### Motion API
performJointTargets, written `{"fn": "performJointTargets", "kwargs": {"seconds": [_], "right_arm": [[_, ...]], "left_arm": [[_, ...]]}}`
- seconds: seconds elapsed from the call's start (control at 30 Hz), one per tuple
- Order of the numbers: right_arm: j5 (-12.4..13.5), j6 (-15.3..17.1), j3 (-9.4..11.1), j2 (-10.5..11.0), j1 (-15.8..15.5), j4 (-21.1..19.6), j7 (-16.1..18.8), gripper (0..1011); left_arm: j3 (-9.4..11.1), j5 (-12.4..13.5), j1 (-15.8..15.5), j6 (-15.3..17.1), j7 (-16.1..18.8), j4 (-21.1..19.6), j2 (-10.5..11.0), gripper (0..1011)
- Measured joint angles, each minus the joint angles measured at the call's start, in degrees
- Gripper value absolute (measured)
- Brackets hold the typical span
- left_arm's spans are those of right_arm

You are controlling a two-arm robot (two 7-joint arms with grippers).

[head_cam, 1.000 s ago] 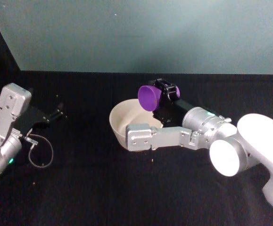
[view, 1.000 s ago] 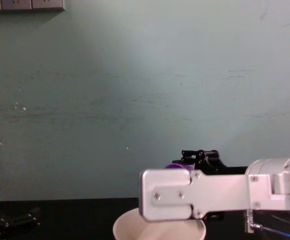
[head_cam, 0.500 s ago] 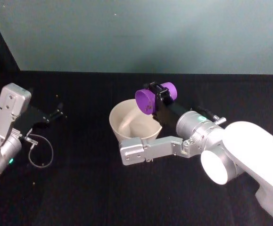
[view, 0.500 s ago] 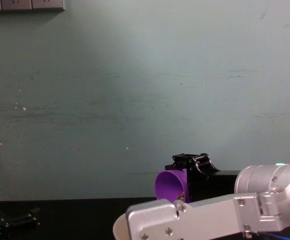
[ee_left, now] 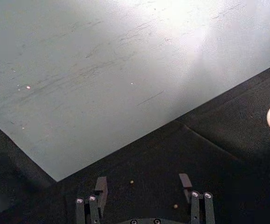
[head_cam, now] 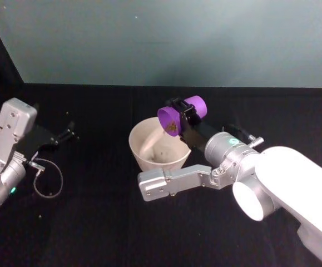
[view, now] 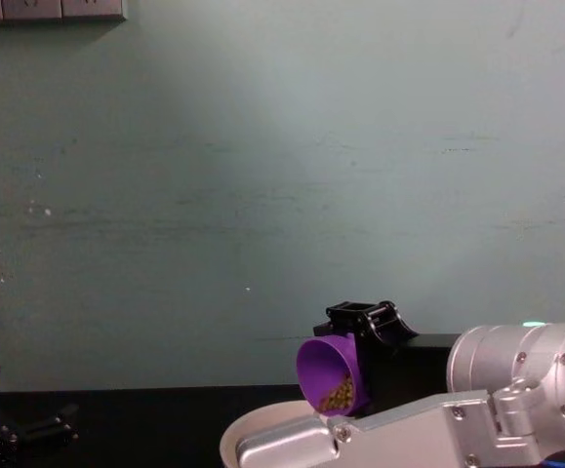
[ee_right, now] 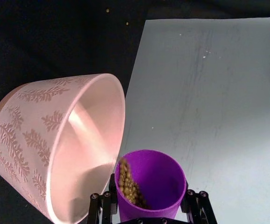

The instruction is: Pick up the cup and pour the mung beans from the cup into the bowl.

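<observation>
The purple cup [head_cam: 189, 105] hangs tilted over the right side of the bowl [head_cam: 155, 162], its mouth facing down and left. My right gripper [head_cam: 183, 113] is shut on the cup's sides. Mung beans [head_cam: 172, 127] lie heaped at the cup's lower lip. In the right wrist view the beans [ee_right: 129, 185] fill one side of the cup [ee_right: 162, 179], beside the bowl [ee_right: 41, 135] with its leaf pattern. From the chest, the cup [view: 321, 363] and beans [view: 339, 393] sit just above the bowl's rim [view: 253, 429]. A few dark specks lie on the bowl's floor.
My left gripper [head_cam: 66, 133] rests open over the black table at the left, a cable loop [head_cam: 48, 183] near it. Its fingers [ee_left: 100, 186] frame bare cloth with two loose beans [ee_left: 132, 182]. A pale green wall stands behind the table.
The cup has tipped further over the bowl, and the beans have slid to its lip. My right arm's forearm link has dropped lower and shifted left. The left arm has not moved.
</observation>
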Motion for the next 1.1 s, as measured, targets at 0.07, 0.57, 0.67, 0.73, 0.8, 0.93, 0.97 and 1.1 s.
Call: {"fn": "performJointTargets", "kwargs": {"seconds": [0.07,0.57,0.67,0.73,0.8,0.93,0.97,1.1], "right_arm": [[-0.38,-0.15,0.16,-0.09,-0.18,-0.01,0.06,734],[-2.51,-0.90,1.49,-0.93,-1.08,0.01,0.43,734],[-2.68,-1.07,1.76,-1.04,-1.16,0.11,0.38,734],[-2.94,-1.16,1.85,-1.09,-1.20,0.16,0.33,734],[-3.21,-1.24,1.88,-1.13,-1.21,0.29,0.22,734],[-3.56,-1.29,1.88,-1.19,-1.20,0.45,0.10,734],[-3.67,-1.31,1.89,-1.21,-1.19,0.49,0.08,734],[-3.93,-1.45,1.96,-1.18,-1.19,0.52,0.02,734]], "left_arm": [[0.00,0.00,0.00,0.00,0.00,0.00,0.00,1000],[0.00,0.00,0.00,0.00,0.00,0.00,0.00,1000],[0.00,0.00,0.00,0.00,0.00,0.00,0.00,1000],[0.00,0.01,0.00,0.00,0.00,0.00,0.00,1000],[0.00,0.01,0.00,0.00,0.00,0.00,0.00,1000],[0.00,0.00,0.00,0.00,0.00,0.00,0.00,1000],[0.00,0.00,0.00,0.00,0.00,0.00,0.00,1000],[0.00,0.00,0.00,0.00,0.00,0.00,0.00,1000]]}}
